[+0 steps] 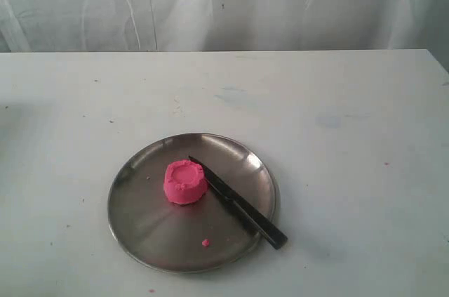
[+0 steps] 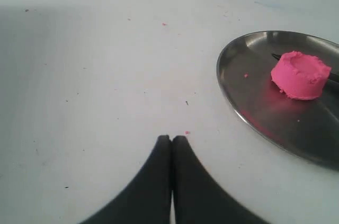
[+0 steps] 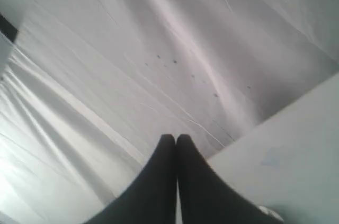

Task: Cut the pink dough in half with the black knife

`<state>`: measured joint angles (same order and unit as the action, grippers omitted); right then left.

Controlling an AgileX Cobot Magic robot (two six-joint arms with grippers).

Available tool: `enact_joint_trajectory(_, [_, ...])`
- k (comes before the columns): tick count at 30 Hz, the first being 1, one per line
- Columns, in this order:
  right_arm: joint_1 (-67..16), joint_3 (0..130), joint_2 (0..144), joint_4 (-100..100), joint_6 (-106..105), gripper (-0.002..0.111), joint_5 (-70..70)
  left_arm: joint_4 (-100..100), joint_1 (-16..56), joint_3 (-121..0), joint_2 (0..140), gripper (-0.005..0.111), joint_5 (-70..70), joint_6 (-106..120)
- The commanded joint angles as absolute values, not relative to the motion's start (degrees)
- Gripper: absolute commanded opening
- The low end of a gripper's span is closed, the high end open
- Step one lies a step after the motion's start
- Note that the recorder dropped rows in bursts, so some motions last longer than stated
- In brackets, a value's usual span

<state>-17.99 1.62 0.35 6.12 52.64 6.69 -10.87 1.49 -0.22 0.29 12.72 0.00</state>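
Observation:
The pink dough [image 1: 185,182] is one stubby cylinder with a dented top, standing near the middle of a round steel plate [image 1: 151,223]. The black knife [image 1: 238,203] lies flat on the plate just right of the dough, tip near the dough, handle over the plate's front right rim. In the left wrist view the dough [image 2: 300,74] sits on the plate [image 2: 249,99] far off to one side of my left gripper [image 2: 172,138], which is shut and empty over bare table. My right gripper [image 3: 176,137] is shut and empty, pointing at the white curtain. Neither gripper shows in the exterior view.
A tiny pink crumb [image 1: 205,243] lies on the plate near its front rim. The white table [image 1: 351,135] carries small specks and stains. A white curtain [image 1: 224,2] hangs behind the table's far edge.

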Motion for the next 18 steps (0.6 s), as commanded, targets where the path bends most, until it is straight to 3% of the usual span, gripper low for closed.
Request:
enact_joint_trajectory(1, [-21.7, 5.8, 0.0, 13.0, 55.7, 0.000, -0.9, -11.2, 1.4, 0.0, 0.0, 0.000, 12.5, 0.0])
enact_joint_trajectory(9, [-31.8, 16.4, 11.8, 11.5, 40.0, 0.000, -15.3, -11.2, 1.4, 0.0, 0.0, 0.000, 12.5, 0.0])
enact_joint_trajectory(18, [-37.9, 30.7, 39.4, -2.0, 11.2, 0.000, -30.9, -11.2, 1.4, 0.0, 0.0, 0.000, 12.5, 0.0])
